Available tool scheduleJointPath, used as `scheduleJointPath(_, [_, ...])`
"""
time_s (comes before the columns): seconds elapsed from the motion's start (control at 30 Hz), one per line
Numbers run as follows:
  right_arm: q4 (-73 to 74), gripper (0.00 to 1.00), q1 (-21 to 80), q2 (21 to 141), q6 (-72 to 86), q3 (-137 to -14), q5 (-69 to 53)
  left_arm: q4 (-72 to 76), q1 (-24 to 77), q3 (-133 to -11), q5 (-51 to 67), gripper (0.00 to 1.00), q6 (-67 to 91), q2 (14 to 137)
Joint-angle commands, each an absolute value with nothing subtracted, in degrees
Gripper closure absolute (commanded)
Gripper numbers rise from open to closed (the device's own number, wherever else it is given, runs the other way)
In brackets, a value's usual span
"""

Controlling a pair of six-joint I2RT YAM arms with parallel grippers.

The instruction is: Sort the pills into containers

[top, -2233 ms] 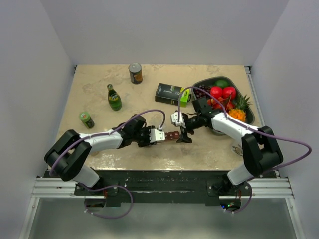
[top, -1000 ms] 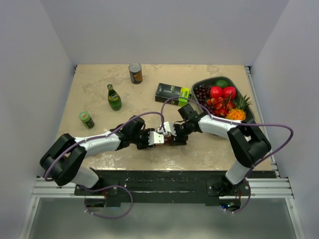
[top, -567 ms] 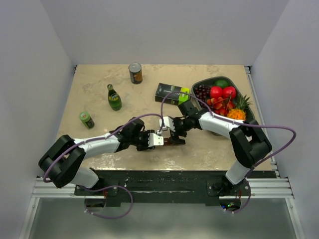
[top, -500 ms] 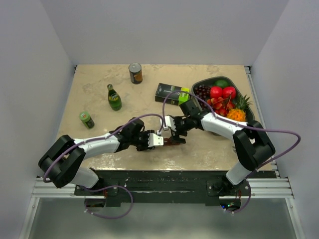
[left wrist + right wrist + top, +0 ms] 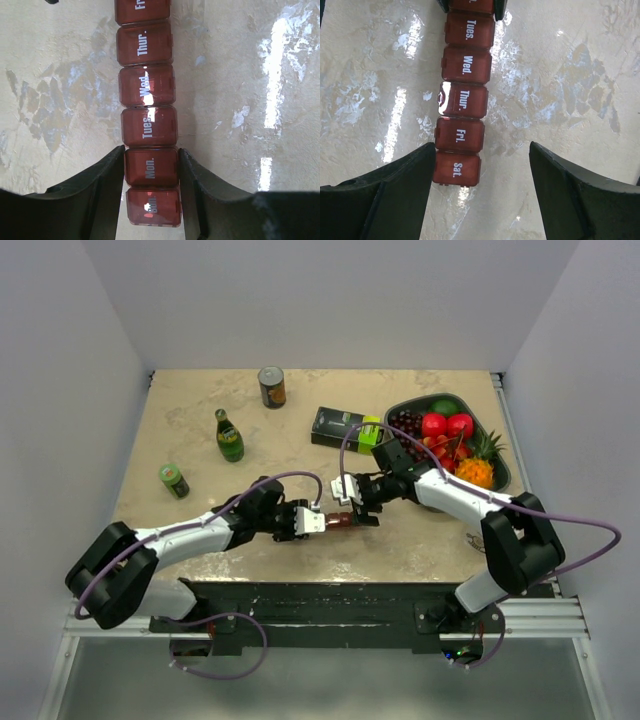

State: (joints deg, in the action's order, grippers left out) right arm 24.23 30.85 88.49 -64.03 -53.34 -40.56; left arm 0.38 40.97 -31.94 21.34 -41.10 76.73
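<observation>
The containers are a dark red strip of day-labelled compartments [image 5: 340, 520], held just above the table near the front middle. In the left wrist view the strip [image 5: 148, 85] runs up the frame, lids closed, and my left gripper [image 5: 151, 167] is shut on its "Mon." compartment. In the right wrist view the strip [image 5: 465, 90] shows "Tues." to "Sat.". My right gripper [image 5: 482, 165] is open, with the "Sat." end against its left finger [image 5: 405, 185]. In the top view my left gripper [image 5: 318, 521] and right gripper [image 5: 358, 506] face each other over the strip. No loose pills show.
A grey fruit tray [image 5: 497, 469] stands at the right. A black-and-green box [image 5: 345, 428] lies behind the grippers. A can [image 5: 271, 386], a green bottle [image 5: 229, 436] and a small green jar [image 5: 173, 480] stand at the back left.
My right arm swung in from the right to the strip's end, then drew back a little to the right. My left gripper kept its hold on the strip and shifted slightly.
</observation>
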Motion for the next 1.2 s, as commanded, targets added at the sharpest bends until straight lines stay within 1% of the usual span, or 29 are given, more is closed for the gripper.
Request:
scheduleJointPath(0.0, [24.6, 0.23, 31.1, 87.6, -65.7, -53.5, -42.6, 4.5, 41.1, -31.7, 24.1, 0.98, -40.8, 75.0])
scheduleJointPath(0.33, [25.8, 0.26, 32.6, 87.9, -66.3, -53.7, -42.0, 4.7, 41.1, -32.3, 24.3, 0.99, -38.7, 73.9])
scheduleJointPath(0.6, [25.9, 0.35, 33.0, 88.5, -65.5, -54.2, -41.5, 4.4, 41.0, -32.9, 23.9, 1.00, -37.6, 73.9])
scheduleJointPath(0.73, [26.2, 0.35, 33.3, 88.7, -65.5, -54.3, -41.1, 4.3, 40.7, -33.3, 23.8, 1.00, -37.1, 74.0])
scheduleJointPath(0.83, [26.6, 0.30, 33.3, 88.8, -65.6, -54.3, -41.0, 4.1, 40.5, -33.4, 23.6, 1.00, -36.7, 74.1])
scheduleJointPath(0.9, [26.9, 0.29, 33.4, 88.8, -65.8, -54.4, -41.1, 4.0, 40.4, -33.6, 23.6, 1.00, -36.6, 74.2])
scheduleJointPath(1.03, [27.1, 0.30, 33.5, 88.9, -65.8, -54.5, -41.1, 3.8, 40.3, -33.7, 23.6, 1.00, -36.3, 74.2])
scheduleJointPath(1.17, [27.0, 0.34, 33.4, 89.1, -65.5, -54.6, -40.6, 3.6, 40.1, -34.0, 23.8, 1.00, -35.9, 74.1])
